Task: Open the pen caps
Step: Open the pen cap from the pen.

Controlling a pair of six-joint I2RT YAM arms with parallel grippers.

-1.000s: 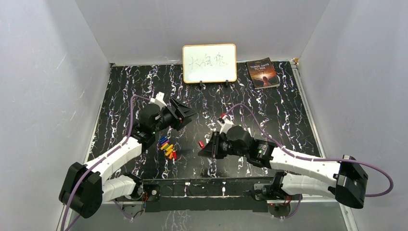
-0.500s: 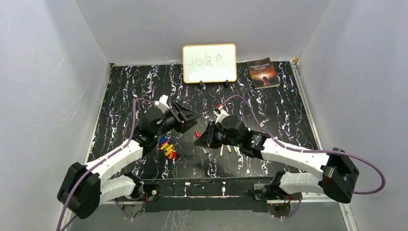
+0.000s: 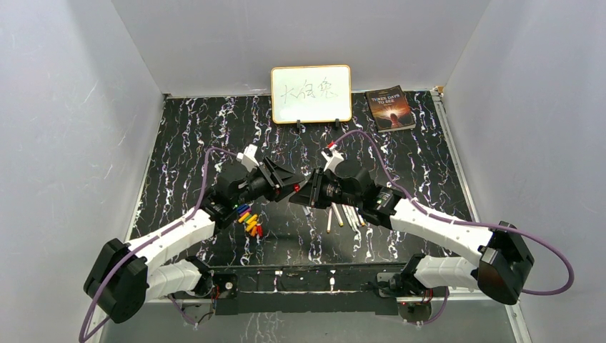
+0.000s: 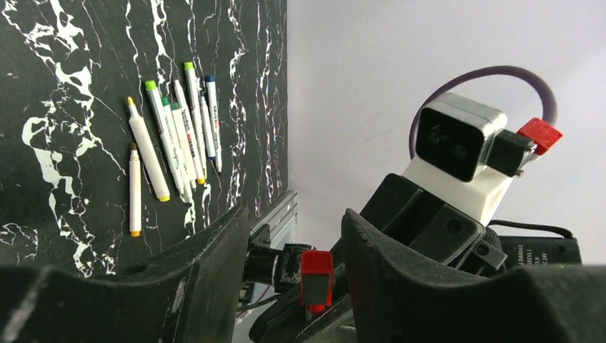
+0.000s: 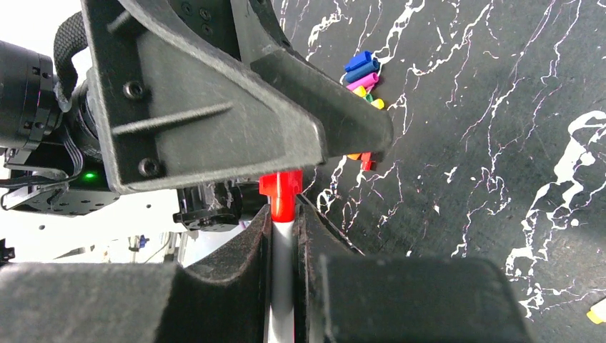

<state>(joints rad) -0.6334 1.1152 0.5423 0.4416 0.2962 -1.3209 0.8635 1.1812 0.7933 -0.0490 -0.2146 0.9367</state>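
Black marble-patterned table [image 3: 214, 128], veined in white, sits boxed in by pale grey walls [image 3: 179, 43]. A whiteboard [image 3: 311, 93] stands at its far edge and a paperback [image 3: 389, 108] lies flat by the far right corner. Over the table's middle the two arms meet tip to tip. The loose pen caps [image 3: 249, 221] lie heaped towards the near edge beside the left arm, and the uncapped pens [image 3: 346, 214] lie in a row by the right arm. Only the wrist views show the grip. The right gripper [image 5: 284, 214] is clamped on a white pen [image 5: 281, 286] whose red cap [image 5: 281, 189] juts out past its fingers. The left gripper [image 4: 296, 239] stands half wide around that cap, with a gap on each side.
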